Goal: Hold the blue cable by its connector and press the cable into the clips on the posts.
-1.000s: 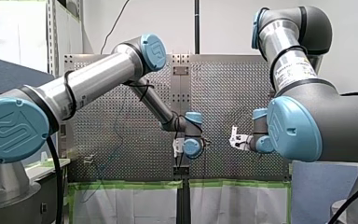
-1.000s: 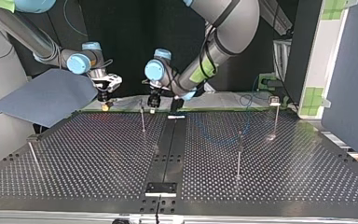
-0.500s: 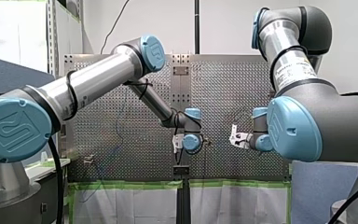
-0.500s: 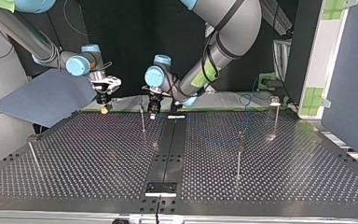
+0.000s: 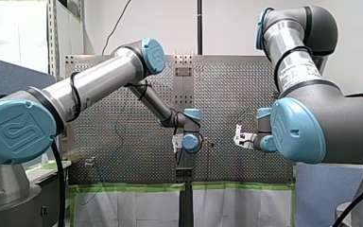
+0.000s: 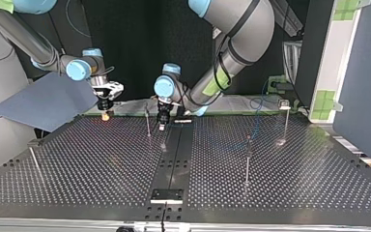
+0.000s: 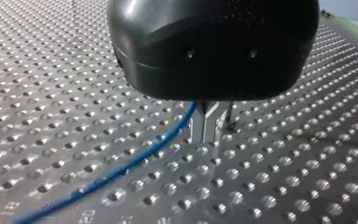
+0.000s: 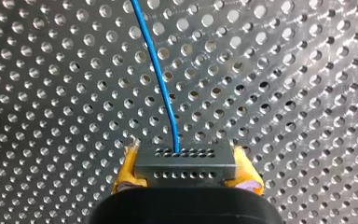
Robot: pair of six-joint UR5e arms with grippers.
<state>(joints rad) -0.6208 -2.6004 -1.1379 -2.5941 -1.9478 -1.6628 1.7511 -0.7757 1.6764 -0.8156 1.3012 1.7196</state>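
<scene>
- Top view: the upright perforated board [image 6: 101,159] carries a thin centre post [image 6: 148,122] just beside its dark middle strip. Three more posts [image 6: 247,159] stand well apart from it.
- My left arm [image 6: 232,43] reaches in just beside the centre post, on the strip side. The left jaws point forward at the board, close to the holes.
- My right arm [image 6: 29,41] hangs on the centre post's other side, clearly apart from it.
- In the left wrist view the blue cable [image 7: 135,161] crosses the board and rises against the side of the left jaws. Their metal fingers [image 7: 198,128] are drawn to a thin slit. I cannot tell whether they pinch the cable.
- In the right wrist view the grey connector [image 8: 185,163] sits clamped between the right jaws' yellow pads [image 8: 126,170]. The cable leaves its front face and runs ahead.
</scene>
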